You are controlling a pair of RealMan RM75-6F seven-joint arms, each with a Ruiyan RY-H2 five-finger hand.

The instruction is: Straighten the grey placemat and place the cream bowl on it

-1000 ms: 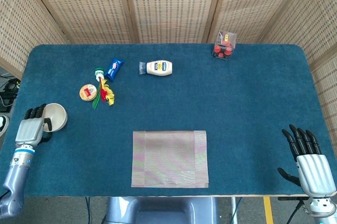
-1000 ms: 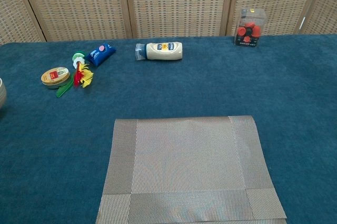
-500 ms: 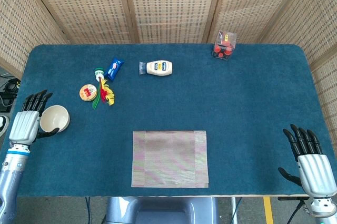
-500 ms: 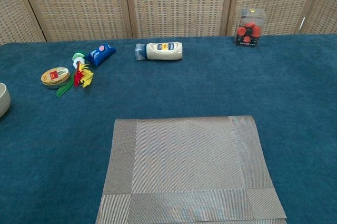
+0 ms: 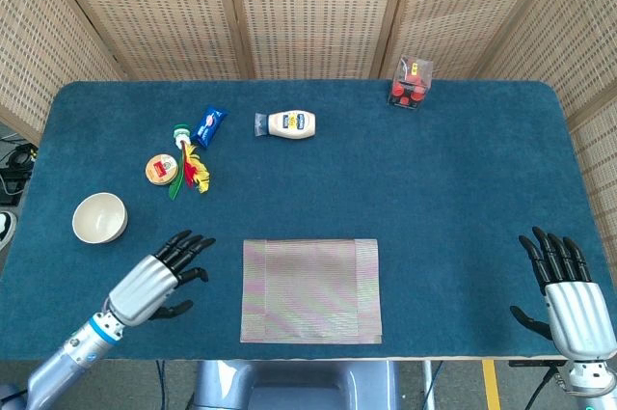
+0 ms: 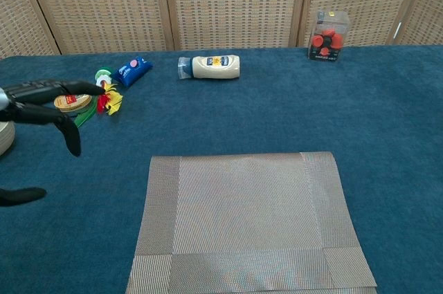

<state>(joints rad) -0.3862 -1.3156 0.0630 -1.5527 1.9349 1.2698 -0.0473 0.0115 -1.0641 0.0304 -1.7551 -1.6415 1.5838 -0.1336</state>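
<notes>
Grey placemat (image 5: 310, 290) lies flat at the worktop's near edge, just right of the left hand (image 5: 154, 278), whose fingers (image 5: 188, 248) are spread, holding nothing. Cream bowl (image 5: 99, 217) sits behind-left of them. Right hand (image 5: 569, 299), empty with fingers apart, is well apart from both

Placemat (image 5: 310, 290) at near table edge, centre; bowl (image 5: 99, 218) well left of it, off mat; left hand (image 5: 154, 280) between bowl and mat; right hand (image 5: 569, 305) at near right corner; mayonnaise bottle (image 5: 288, 124) behind mat; round tin (image 5: 162, 170) behind bowl.
</notes>
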